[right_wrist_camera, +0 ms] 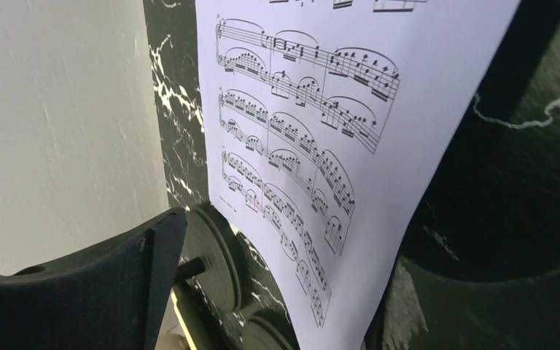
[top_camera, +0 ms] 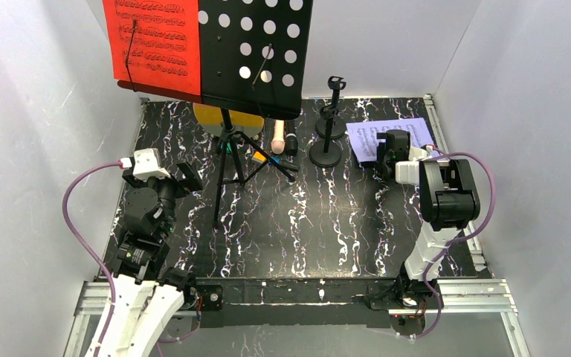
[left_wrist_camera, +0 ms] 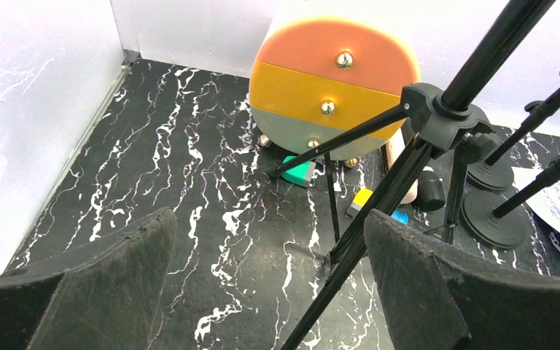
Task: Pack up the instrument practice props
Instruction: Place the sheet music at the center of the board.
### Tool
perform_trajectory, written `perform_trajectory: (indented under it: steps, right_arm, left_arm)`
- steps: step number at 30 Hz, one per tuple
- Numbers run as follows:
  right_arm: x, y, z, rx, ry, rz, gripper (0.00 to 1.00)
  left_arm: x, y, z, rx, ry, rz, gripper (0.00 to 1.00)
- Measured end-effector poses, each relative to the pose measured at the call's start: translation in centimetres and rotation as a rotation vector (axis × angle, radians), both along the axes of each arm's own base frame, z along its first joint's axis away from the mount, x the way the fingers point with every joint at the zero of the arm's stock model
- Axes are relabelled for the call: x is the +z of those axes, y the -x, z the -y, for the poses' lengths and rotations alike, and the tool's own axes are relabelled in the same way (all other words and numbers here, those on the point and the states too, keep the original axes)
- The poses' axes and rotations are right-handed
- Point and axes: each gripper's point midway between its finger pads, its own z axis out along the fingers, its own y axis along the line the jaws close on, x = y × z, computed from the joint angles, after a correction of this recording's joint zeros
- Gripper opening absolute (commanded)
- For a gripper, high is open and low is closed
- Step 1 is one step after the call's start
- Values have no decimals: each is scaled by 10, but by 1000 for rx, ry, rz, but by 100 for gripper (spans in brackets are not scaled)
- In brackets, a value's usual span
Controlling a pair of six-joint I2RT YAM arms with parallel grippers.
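Left gripper (left_wrist_camera: 268,219): fingers wide apart and empty, facing the tripod (top_camera: 230,160) legs.
Rack (top_camera: 256,52): upright on the tripod, just right of the left fingers, so the left arm is nearer.
Red sheet (top_camera: 156,44): on the rack's left half.
Mics (top_camera: 277,138): cream and black, lying side by side behind the tripod, long axes pointing away from the arms.
Holders (top_camera: 327,152): two, standing between the mics and the white sheet.
White sheet (top_camera: 372,134): on the table at far right, its near edge bent up.
Right gripper (top_camera: 385,155): fingers apart over the white sheet's near edge, pinching nothing; the right arm is nearer for it.
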Motion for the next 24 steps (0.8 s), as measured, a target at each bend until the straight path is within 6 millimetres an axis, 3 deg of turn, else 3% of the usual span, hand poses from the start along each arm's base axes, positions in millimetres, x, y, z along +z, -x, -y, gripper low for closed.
perform_trajectory:
  steps: [5, 15, 19, 24]
  right_arm:
    - [3, 14, -12, 72, 2, -12, 98]
    - [2, 46, -28, 213, 25, -53, 99]
    - [2, 42, -32, 267, 62, -90, 99]
    - [1, 23, -42, 348, 83, -138, 99]
  left_arm:
    - [-4, -4, 3, -15, 0, -17, 98]
    - [-23, -17, 18, -77, -14, -93, 98]
    - [-32, -22, 23, -97, -20, -128, 98]
    - [-44, -27, 28, -117, -27, -170, 98]
